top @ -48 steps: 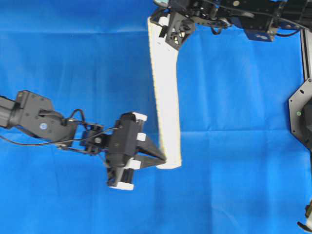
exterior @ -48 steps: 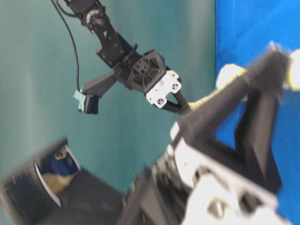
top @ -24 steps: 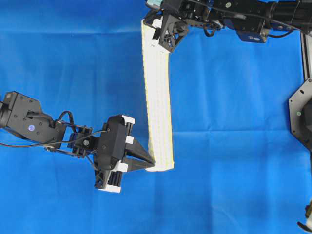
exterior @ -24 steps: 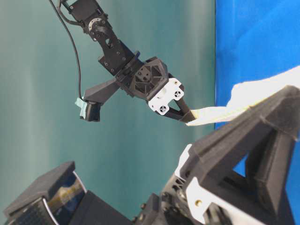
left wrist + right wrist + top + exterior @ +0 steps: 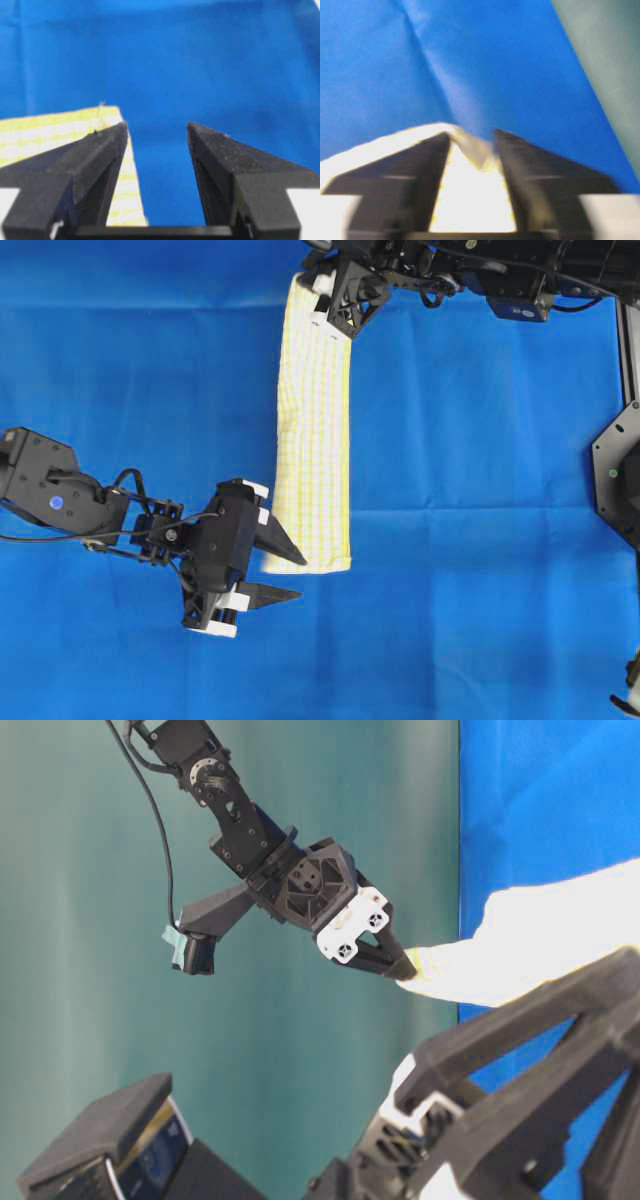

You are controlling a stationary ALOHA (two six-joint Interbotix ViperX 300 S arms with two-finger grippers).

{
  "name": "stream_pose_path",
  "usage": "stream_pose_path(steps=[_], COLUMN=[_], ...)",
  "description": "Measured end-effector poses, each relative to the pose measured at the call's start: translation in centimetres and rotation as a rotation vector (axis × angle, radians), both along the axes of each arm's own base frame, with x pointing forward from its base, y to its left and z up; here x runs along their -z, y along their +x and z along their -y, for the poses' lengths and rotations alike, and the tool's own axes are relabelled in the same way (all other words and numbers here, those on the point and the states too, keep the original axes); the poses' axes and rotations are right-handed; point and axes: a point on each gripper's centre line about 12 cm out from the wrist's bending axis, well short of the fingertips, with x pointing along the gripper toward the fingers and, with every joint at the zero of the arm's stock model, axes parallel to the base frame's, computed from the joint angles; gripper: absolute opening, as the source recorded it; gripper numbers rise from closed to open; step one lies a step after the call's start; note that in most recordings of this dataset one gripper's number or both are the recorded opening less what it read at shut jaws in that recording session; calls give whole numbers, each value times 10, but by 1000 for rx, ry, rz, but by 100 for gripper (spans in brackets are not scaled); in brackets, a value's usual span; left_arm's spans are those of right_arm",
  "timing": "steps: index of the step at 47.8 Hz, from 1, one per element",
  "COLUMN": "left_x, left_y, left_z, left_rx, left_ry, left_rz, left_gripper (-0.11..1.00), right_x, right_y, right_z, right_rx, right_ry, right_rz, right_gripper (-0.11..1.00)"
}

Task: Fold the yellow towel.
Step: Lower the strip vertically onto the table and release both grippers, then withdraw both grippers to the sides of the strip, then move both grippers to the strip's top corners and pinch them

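The yellow towel (image 5: 312, 440) lies flat as a long narrow folded strip, running from the top edge of the overhead view down to the middle. My left gripper (image 5: 300, 577) is open beside the strip's near left corner. In the left wrist view my left gripper (image 5: 156, 127) has only blue cloth between its fingers, and the towel (image 5: 45, 130) shows beside and under the left finger. My right gripper (image 5: 330, 315) sits over the far end. In the blurred right wrist view my right gripper (image 5: 472, 135) has its fingers apart, with the towel (image 5: 470, 200) lying between them.
A large blue cloth (image 5: 480, 490) covers the table under the towel. The right arm's links cross the top of the overhead view, and a black robot base (image 5: 620, 470) sits at the right edge. A teal surface (image 5: 300, 1070) borders the blue cloth.
Both grippers have opened and let go of the towel. The strip has dropped flat, lies a little further left and looks wider. My left gripper has drawn back down and to the left.
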Motion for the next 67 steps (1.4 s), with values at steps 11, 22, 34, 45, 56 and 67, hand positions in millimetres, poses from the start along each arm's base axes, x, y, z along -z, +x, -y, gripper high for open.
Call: stream_pose_path(steps=[11, 22, 34, 45, 56, 67], left_x=[-22, -42, -59, -62, -62, -63], left_y=[-15, -27, -43, -66, -79, -80], left_z=[-6, -34, -81, -127, -144, -146], left_rx=[3, -55, -154, -272, -327, -334], left_ry=[5, 3, 47, 88, 91, 92], left_rz=[19, 64, 112, 125, 127, 132], left_gripper=[44, 44, 44, 47, 51, 56], right_x=[0, -14, -42, -51, -54, -54], right_y=[0, -20, -54, -85, -103, -105], right_z=[-2, -15, -51, -83, -109, -111], right_rx=[-14, -22, -72, -124, -178, -183], right_ry=[-11, -19, -60, -86, -87, -86], right_rz=[-7, 7, 105, 196, 232, 234], right_gripper=[74, 73, 73, 73, 73, 73])
